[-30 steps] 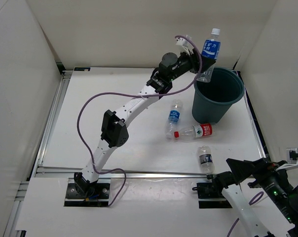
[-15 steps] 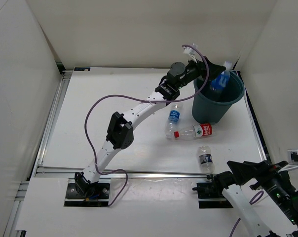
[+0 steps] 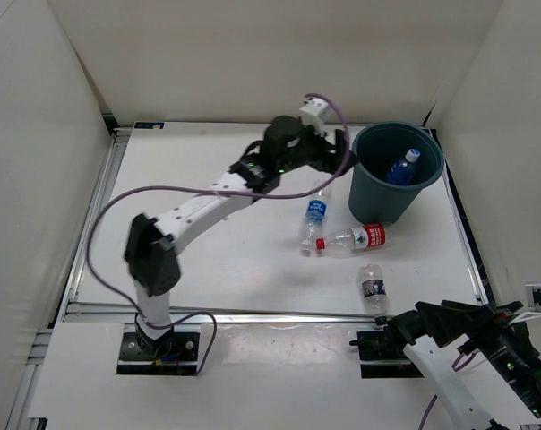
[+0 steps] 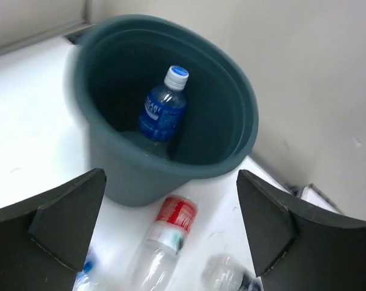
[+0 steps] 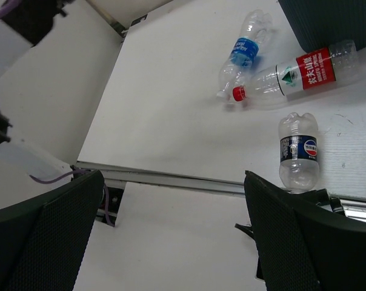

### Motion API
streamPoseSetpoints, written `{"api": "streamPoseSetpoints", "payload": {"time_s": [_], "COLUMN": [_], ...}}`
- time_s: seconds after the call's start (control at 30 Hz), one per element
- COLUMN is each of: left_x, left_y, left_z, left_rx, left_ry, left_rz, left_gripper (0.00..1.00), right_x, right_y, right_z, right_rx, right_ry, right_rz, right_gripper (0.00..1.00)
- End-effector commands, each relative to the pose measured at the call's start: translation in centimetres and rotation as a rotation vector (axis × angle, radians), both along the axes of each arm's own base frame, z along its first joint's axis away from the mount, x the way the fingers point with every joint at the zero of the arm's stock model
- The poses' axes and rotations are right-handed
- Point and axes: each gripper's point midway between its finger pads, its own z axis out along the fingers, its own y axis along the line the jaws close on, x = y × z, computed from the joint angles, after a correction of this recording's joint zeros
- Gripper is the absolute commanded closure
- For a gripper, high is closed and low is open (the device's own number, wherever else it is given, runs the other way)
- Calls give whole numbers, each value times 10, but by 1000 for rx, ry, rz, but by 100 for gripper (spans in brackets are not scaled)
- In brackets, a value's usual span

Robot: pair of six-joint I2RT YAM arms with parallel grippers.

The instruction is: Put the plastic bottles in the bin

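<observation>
Looking past my left gripper point(image 4: 171, 182), jaws spread wide and empty, I judge it free for another pick. The bin point(image 4: 231, 151) sits straight ahead of the fingers with a blue-labelled bottle point(image 4: 163, 112) leaning inside, white cap up. The red-labelled bottle point(image 4: 171, 227), clear-bodied, lies just under the jaws at the bin's foot. My right gripper point(image 5: 174, 176) hangs open too, with the dark-labelled bottle point(image 5: 298, 151) just ahead of one finger.

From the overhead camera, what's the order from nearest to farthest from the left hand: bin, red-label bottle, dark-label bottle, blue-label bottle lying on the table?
From the left hand:
1. bin, just to its right.
2. blue-label bottle, lying on the table, left of the bin.
3. red-label bottle, lying at the bin's foot.
4. dark-label bottle, by the table's near edge.
</observation>
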Motion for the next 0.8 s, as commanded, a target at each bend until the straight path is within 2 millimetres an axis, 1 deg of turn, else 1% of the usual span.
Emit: {"api": "streamPoseSetpoints", "payload": {"time_s": [0.0, 0.03, 0.07, 0.1, 0.13, 0.17, 0.2, 0.23, 0.27, 0.33, 0.37, 0.4, 0.43, 0.47, 0.53, 0.6, 0.63, 0.67, 0.7, 0.73, 0.77], "left_x": [0, -5, 0, -3, -8, -6, -4, -5, -2, 6, 12, 11, 17, 18, 19, 19, 21, 18, 17, 16, 18], "left_y": [91, 107, 121, 127, 124, 125, 125, 119, 114, 108, 106, 99, 94, 90, 80, 76, 74, 68, 67, 59, 58], "left_z": [8, -2, -24, -57, -72, -86, -96, -101, -119, -124, -138, -143, -140, -159, -162, -177, -177, -180, -191, -181, -185], "left_rx": [110, 131, 159, 202, 217, 235, 242, 237, 245, 247, 265, 267, 263, 279, 284, 303, 302, 305, 311, 299, 302], "left_ry": [-45, -21, 16, 71, 100, 118, 139, 162, 201, 204, 224, 236, 232, 278, 287, 304, 303, 304, 330, 309, 314], "left_rz": [101, 109, 122, 112, 78, 66, 50, 23, -17, -17, -10, -18, -18, -29, -48, -49, -49, -60, -66, -78, -78], "left_gripper": [0, 0, 0, 0, 0, 0, 0, 0, 0, 0, 0, 0, 0, 0, 0, 0, 0, 0, 0, 0, 0], "right_x": [-9, -8, -8, -8, -8, -9, -9, -9, -9, -7, -7, -7, -7, -5, -4, -4, -5, -5, -5, -5, -5], "right_y": [-7, -9, -9, -9, -9, -9, -9, -9, -9, -8, -8, -8, -8, -7, -7, -7, -5, -5, -5, -3, -3], "right_z": [-28, -31, -31, -31, -31, -30, -30, -30, -30, -31, -28, -28, -28, -29, -29, -29, -28, -28, -28, -28, -29], "right_rx": [-20, -23, -24, -24, -24, -17, -17, -17, -17, -30, -30, -41, -41, -53, -57, -58, -56, -56, -56, -59, -66], "right_ry": [85, 85, 85, 85, 85, 89, 89, 89, 89, 94, 94, 89, 89, 93, 101, 101, 102, 102, 101, 110, 106], "right_rz": [-3, -3, 8, 17, 17, 24, 33, 33, 33, 44, 45, 47, 47, 49, 49, 58, 67, 67, 77, 87, 89], "right_gripper": [0, 0, 0, 0, 0, 0, 0, 0, 0, 0, 0, 0, 0, 0, 0, 0, 0, 0, 0, 0, 0]}}
